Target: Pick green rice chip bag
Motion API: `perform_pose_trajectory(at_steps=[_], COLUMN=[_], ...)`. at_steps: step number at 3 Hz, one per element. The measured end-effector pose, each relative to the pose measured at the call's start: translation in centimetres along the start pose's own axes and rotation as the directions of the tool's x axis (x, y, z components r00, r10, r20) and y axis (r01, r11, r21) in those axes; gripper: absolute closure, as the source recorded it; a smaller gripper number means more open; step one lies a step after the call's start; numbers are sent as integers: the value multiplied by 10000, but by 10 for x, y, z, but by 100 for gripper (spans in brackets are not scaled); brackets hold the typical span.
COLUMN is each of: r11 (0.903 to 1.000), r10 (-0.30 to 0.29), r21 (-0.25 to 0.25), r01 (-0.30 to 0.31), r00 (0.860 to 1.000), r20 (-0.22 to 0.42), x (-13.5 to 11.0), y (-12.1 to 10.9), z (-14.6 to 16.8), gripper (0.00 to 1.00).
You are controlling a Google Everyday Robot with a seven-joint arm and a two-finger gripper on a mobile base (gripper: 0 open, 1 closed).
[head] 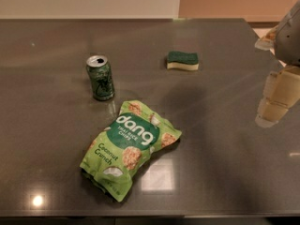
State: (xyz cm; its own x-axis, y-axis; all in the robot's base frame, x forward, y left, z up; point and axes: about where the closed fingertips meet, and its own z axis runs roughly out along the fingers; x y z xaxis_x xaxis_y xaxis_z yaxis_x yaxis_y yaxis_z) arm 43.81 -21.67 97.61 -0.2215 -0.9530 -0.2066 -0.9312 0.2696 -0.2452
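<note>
The green rice chip bag [129, 146] lies flat on the dark grey table [225, 163], front of center, with its "dang" logo and "Coconut Crunch" text facing up. It is tilted, with its top end toward the back right. My gripper [275, 100] hangs at the right edge of the camera view, above the table and well to the right of the bag. It touches nothing and holds nothing that I can see.
A small green soda can [100, 77] stands upright just behind the bag on the left. A green-and-yellow sponge [183, 60] lies farther back, right of center. The table's front edge runs along the bottom of the view.
</note>
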Motion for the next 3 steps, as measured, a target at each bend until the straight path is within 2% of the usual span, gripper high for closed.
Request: perform_pose_trajectory(at_steps=[1, 2, 3], r11=[10000, 9979, 9795], r10=[-2, -597, -1856], r21=[1, -227, -702], r01=[2, 600, 1888], r00=[10000, 9981, 9814], r20=[1, 152, 501], x=[0, -15, -50], y=[0, 4, 19], z=[0, 0, 16], gripper=[0, 0, 0])
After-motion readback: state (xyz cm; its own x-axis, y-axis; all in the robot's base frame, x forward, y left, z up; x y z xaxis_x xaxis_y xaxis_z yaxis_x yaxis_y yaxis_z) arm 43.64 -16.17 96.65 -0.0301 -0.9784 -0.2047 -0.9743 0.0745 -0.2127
